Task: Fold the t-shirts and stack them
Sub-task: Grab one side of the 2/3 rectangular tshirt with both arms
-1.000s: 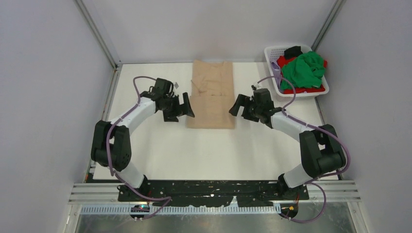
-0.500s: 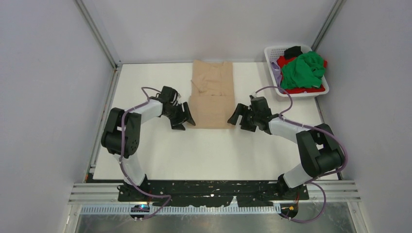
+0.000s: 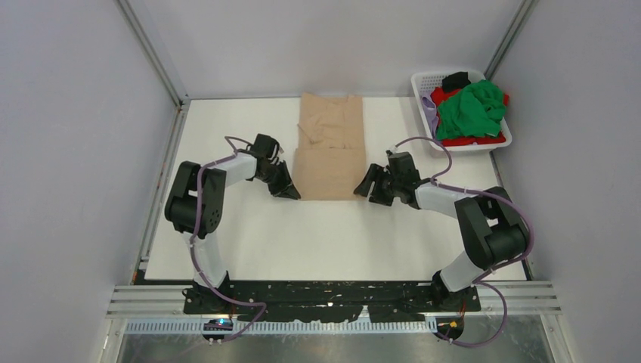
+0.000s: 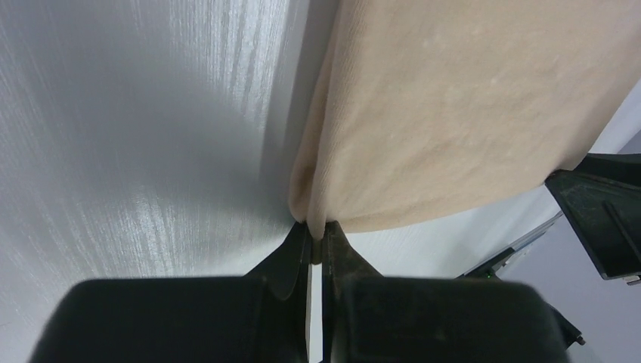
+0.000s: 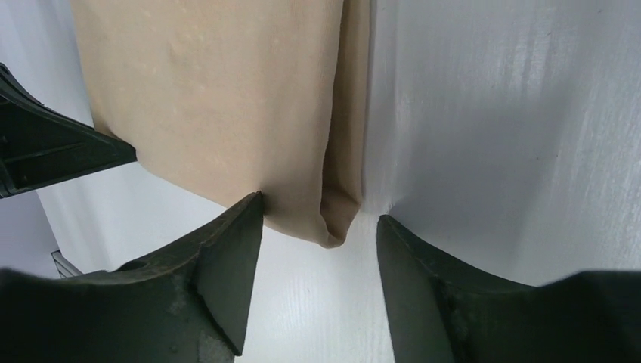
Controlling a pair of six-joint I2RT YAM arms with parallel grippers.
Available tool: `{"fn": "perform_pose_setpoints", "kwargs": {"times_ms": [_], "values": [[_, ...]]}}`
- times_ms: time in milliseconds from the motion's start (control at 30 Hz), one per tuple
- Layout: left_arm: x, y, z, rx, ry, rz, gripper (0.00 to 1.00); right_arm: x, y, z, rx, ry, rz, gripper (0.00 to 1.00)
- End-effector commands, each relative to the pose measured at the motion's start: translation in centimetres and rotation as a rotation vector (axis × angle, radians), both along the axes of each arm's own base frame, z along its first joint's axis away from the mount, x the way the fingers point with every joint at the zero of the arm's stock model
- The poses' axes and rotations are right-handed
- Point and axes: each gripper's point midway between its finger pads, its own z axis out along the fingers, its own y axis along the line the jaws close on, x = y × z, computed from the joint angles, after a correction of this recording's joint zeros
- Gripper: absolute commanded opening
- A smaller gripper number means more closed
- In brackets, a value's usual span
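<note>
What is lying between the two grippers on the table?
The near hem of the beige t-shirt stretches between the left gripper and the right gripper, clearest in the top view; nothing else lies there.

A white tabletop fills the middle of the scene, with a faint brushed sheen in the close views. At its far right corner sits a white plastic mesh basket, turned slightly askew to the tabletop's edges. Pale grey walls close the space on the left, far and right. Two slanted metal posts rise at the far corners. Along the near edge runs a ribbed aluminium rail carrying a black plate, and a small lit box lies just nearer, left of centre.
</note>
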Motion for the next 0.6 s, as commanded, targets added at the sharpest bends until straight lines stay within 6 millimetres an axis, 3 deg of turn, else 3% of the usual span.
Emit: {"fn": "perform_pose_setpoints", "kwargs": {"times_ms": [0, 167, 267, 433, 567], "values": [[1.4, -0.2, 0.4, -0.008, -0.032, 0.006, 0.00, 0.3, 0.6, -0.6, 0.019, -0.001, -0.001, 0.60], [1.1, 0.1, 0.4, 0.005, -0.035, 0.008, 0.00, -0.3, 0.9, -2.6, 0.025, 0.053, 0.006, 0.31], [1.0, 0.3, 0.6, 0.014, -0.042, 0.010, 0.00, -0.7, 0.5, -3.2, 0.015, 0.050, -0.006, 0.08], [-0.8, 0.9, 1.8, 0.015, -0.070, -0.008, 0.00, -3.0, 0.5, -3.2, 0.010, 0.074, 0.073, 0.05], [-5.3, 2.2, 3.1, 0.029, -0.082, -0.030, 0.00, -7.3, 0.7, -1.5, 0.028, 0.095, 0.195, 0.05]]}}
